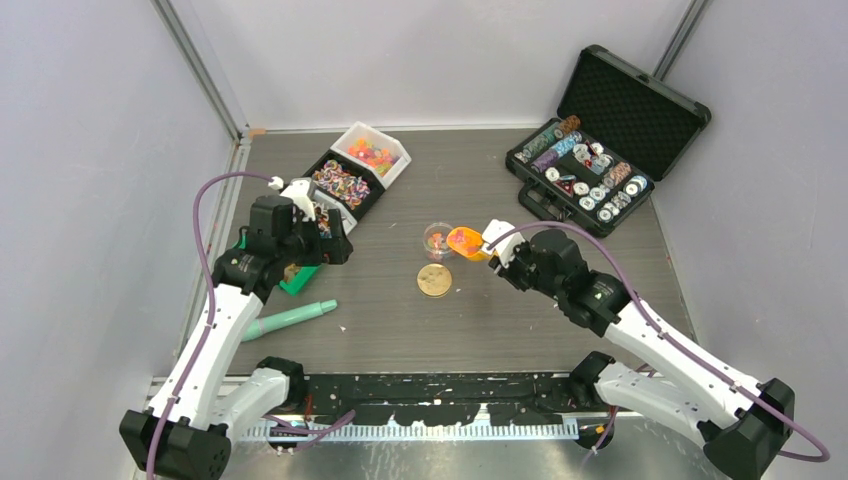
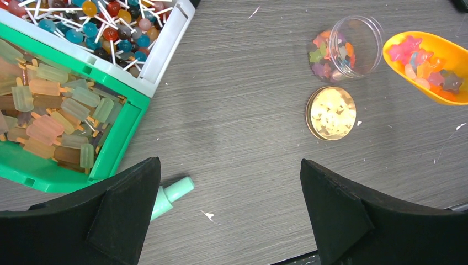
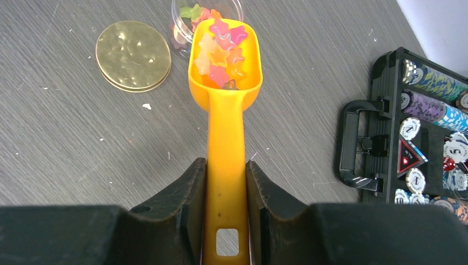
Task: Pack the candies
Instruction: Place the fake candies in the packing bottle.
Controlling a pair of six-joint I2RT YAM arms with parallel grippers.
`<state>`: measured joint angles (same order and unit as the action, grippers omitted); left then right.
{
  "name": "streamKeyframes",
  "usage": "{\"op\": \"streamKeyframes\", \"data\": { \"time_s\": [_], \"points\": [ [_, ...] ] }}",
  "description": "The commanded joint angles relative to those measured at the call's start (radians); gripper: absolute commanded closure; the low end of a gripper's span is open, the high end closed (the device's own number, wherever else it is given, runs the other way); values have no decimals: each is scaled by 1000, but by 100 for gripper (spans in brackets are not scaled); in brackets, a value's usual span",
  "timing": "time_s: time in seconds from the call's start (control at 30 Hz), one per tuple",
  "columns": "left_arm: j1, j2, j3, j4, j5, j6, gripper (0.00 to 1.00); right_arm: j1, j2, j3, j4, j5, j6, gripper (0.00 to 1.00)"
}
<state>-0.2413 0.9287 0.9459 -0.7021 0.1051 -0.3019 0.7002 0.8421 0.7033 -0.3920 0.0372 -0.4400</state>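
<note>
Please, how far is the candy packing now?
Done: the small clear round jar holds some star-shaped candies. In hand: the right pincer is shut on the orange plastic scoop, loaded with candies, its bowl at the jar's rim. To do: this load is not yet poured, and the gold round lid lies beside the jar. The left pincer is open, empty.

A small heap of star-shaped candies, translucent pink, yellow and orange, lies in the bowl of the orange scoop that my right pincer clamps by the handle. The bowl sits just beside the clear jar, which holds more stars. Over on my left, bright orange-red sweets fill a white bin, striped ones fill a black bin, round lollipops crowd another, and pale ice-lolly shapes lie jumbled in a green bin.
</note>
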Motion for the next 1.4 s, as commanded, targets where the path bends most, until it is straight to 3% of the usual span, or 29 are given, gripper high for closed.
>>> {"op": "streamKeyframes", "data": {
  "time_s": [0.0,1.37],
  "points": [
    [-4,-16,37,1,-10,20,0,6,15,80,22,22,-15,100],
    [-23,-27,34,0,-33,21,0,15,216,303,-199,-6,-71,100]
  ]
}}
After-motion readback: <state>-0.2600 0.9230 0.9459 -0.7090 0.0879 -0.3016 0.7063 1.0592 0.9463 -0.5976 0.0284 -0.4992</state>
